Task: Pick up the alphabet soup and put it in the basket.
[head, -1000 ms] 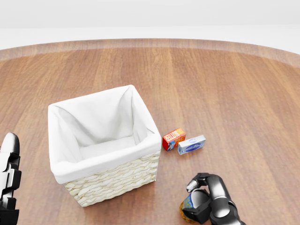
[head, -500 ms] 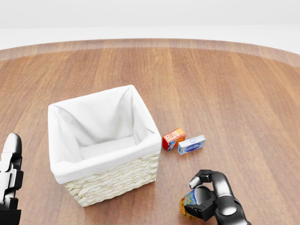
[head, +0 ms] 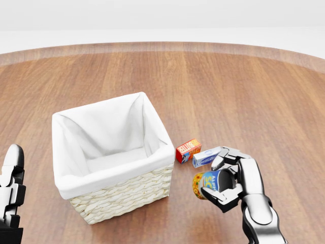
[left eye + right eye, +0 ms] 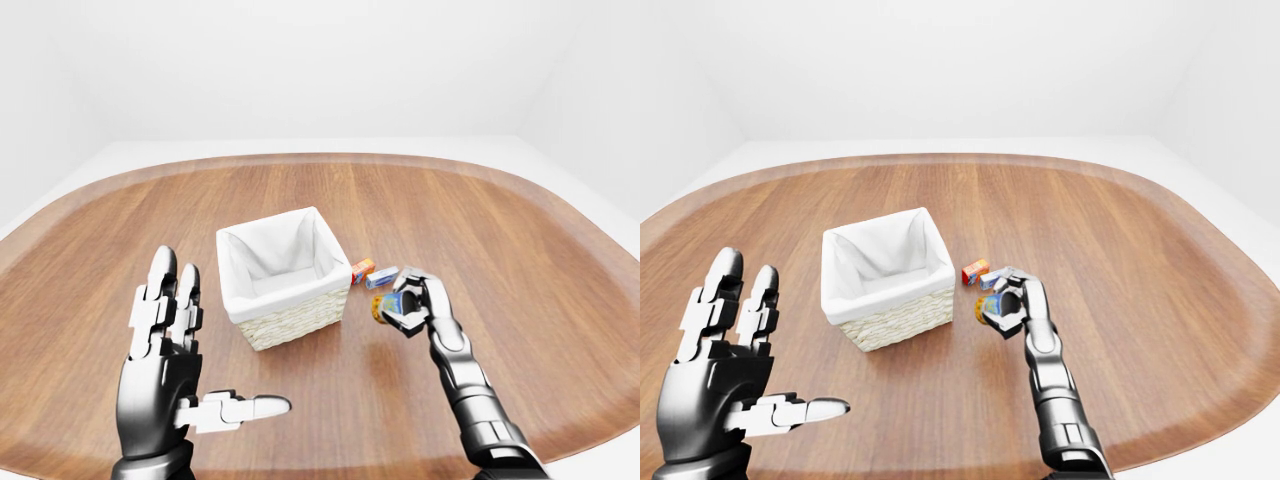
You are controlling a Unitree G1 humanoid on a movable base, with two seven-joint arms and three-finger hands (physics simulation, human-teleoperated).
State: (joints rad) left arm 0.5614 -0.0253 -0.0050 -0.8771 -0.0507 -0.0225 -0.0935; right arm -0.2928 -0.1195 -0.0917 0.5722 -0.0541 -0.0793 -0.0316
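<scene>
While the left hand [image 4: 165, 385] stood spread and empty, the right hand [image 3: 231, 178] gripped the soup [image 3: 205, 185] with curled fingers beside the basket [image 3: 122, 195].

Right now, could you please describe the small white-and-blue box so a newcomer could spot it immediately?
In the head view, find the white-lined wicker basket. Just right of it lie two small boxes, beyond the right hand. The white-and-blue box is the paler, flatter one, right of the red-orange box.

- The basket [image 3: 109, 152] is open at its top, nothing inside it.
- A red box [image 3: 188, 150] and a white-blue box [image 3: 206, 157] lie just beside its right wall.
- The table [image 3: 254, 101] is bare elsewhere.
</scene>
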